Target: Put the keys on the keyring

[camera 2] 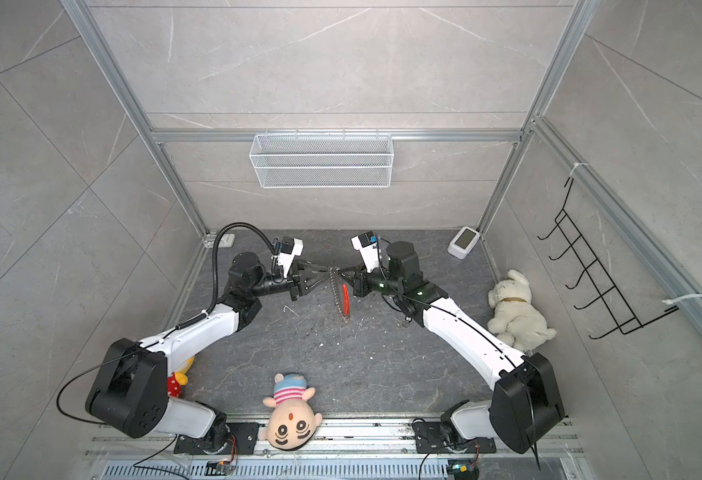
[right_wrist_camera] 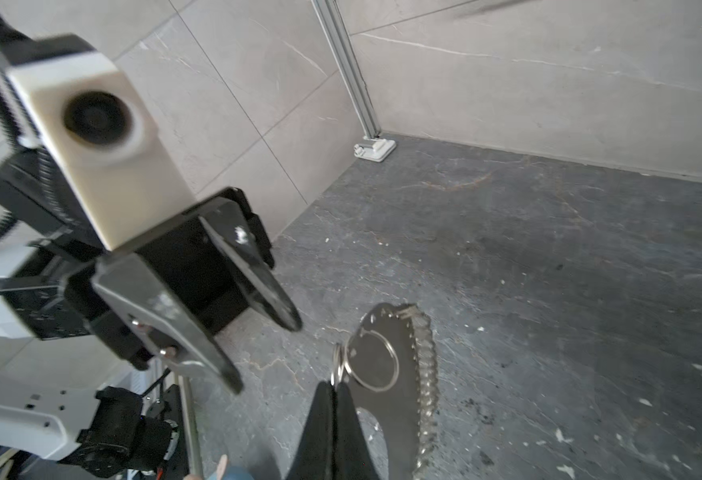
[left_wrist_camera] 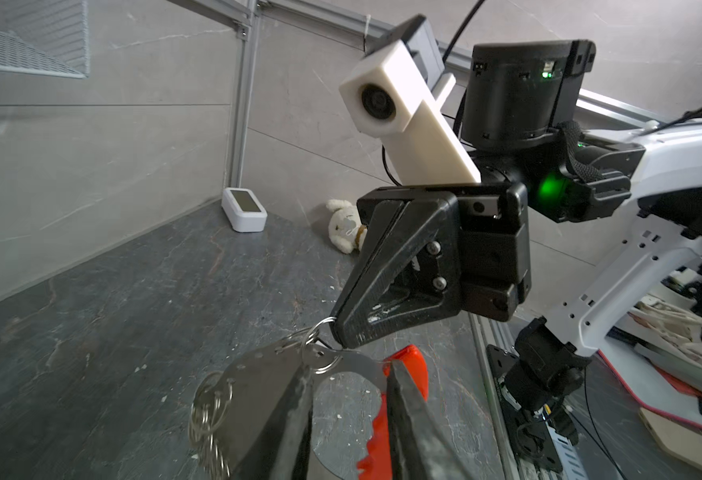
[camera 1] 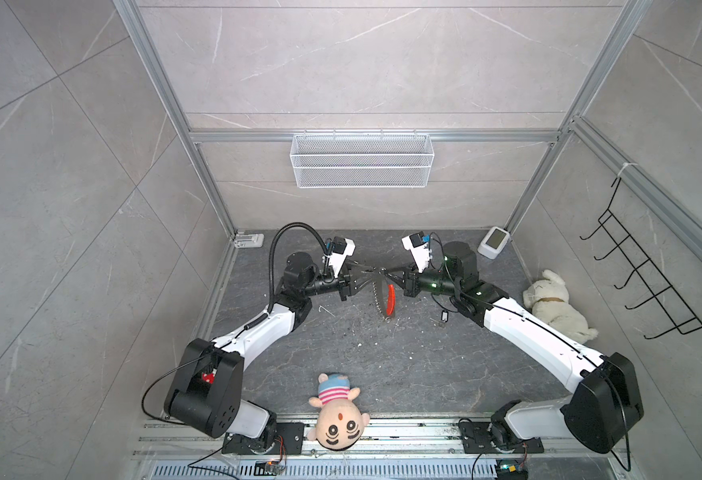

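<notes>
Mid-scene, oval metal keyring (camera 1: 379, 296), curved red plastic seg (camera 1: 391, 300)

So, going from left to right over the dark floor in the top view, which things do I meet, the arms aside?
White bracket → striped-hat doll → keyring → small white device → white plush dog.

A robot lab cell: aluminium frame (camera 1: 237, 136), tiled walls (camera 1: 362, 62), arms (camera 1: 258, 332) on base rails (camera 1: 416, 432).
</notes>
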{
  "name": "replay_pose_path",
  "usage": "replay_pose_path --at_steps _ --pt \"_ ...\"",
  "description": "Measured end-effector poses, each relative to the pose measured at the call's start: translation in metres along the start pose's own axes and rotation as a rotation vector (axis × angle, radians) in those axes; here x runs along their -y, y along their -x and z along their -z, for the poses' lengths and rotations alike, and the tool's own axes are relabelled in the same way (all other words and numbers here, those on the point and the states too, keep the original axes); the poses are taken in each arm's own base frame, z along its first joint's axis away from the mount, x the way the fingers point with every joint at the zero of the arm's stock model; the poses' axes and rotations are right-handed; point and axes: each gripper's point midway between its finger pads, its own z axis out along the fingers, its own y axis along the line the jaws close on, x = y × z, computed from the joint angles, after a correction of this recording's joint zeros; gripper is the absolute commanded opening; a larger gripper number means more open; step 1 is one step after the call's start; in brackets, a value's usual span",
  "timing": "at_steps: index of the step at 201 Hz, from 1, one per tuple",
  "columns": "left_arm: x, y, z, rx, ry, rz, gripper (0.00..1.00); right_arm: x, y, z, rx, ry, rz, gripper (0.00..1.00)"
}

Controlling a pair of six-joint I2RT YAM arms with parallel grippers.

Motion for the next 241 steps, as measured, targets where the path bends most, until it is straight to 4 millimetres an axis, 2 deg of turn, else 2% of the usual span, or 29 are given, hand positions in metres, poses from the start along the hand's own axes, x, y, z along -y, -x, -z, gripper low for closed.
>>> replay_pose_path --at_steps 22,61,78,110,131,202,241 --pt "-0.002 0.005 0.005 -0.079 0.054 -0.089 0.30 0.003 -0.013 -0.002 -0.053 -0.047 0.066 0.00" --pt "-0.002 0.017 0.006 -0.210 0.049 -0.208 0.23 -0.008 -0.026 -0.007 -0.104 -0.039 0.183 0.00" --pt "0.000 0.010 0.004 -0.258 0.014 -0.208 0.21 -0.010 -0.027 -0.007 -0.106 -0.026 0.212 0.00" --pt "0.003 -0.021 0.003 -0.348 -0.057 -0.137 0.21 -0.015 -0.028 -0.007 -0.108 0.004 0.244 0.00" --pt "0.007 -0.032 0.004 -0.383 -0.093 -0.101 0.23 -0.021 -0.028 -0.005 -0.105 0.032 0.253 0.00" --pt "0.018 -0.031 0.006 -0.394 -0.158 -0.085 0.27 -0.032 -0.023 -0.005 -0.080 0.090 0.266 0.00" --pt "0.015 -0.038 0.004 -0.405 -0.170 -0.067 0.29 -0.036 -0.019 -0.005 -0.065 0.109 0.271 0.00"
